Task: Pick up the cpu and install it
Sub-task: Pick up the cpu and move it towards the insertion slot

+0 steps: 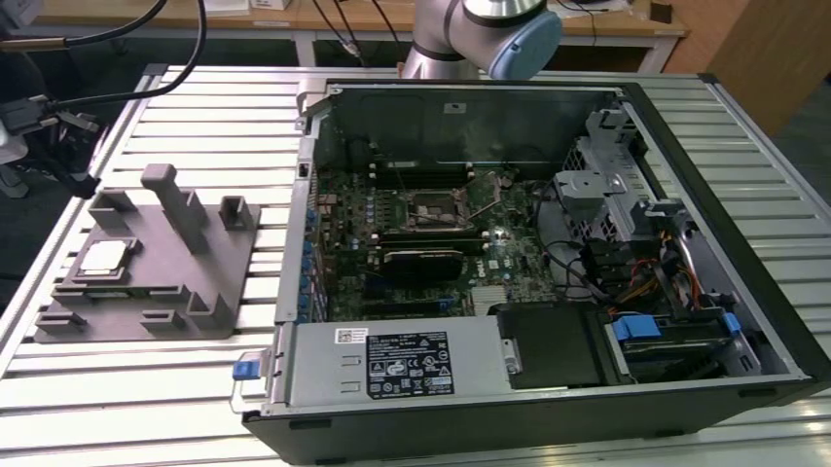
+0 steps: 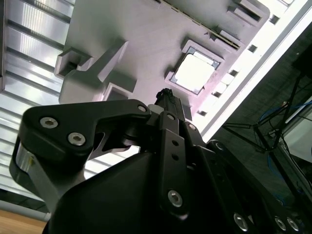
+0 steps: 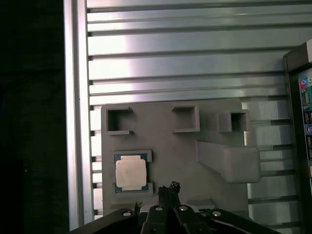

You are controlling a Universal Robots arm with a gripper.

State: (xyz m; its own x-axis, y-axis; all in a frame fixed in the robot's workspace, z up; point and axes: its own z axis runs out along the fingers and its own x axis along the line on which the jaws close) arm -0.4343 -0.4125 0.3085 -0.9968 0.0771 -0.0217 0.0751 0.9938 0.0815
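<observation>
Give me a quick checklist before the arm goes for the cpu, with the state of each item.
1. cpu lying flat in its recess on the grey fixture: ok.
2. Nothing lying on the cpu: ok.
3. gripper empty: ok.
4. gripper open for the pick: not ok, shut.
5. computer case open on top: ok.
6. socket empty: ok.

A grey block (image 1: 228, 268) with upright posts lay on the slatted table (image 1: 195, 107), just beside an open case (image 1: 520, 428). Inside it sat a green board (image 1: 513, 243), a silver power box (image 1: 389, 365) and coloured cables (image 1: 643, 284).
</observation>
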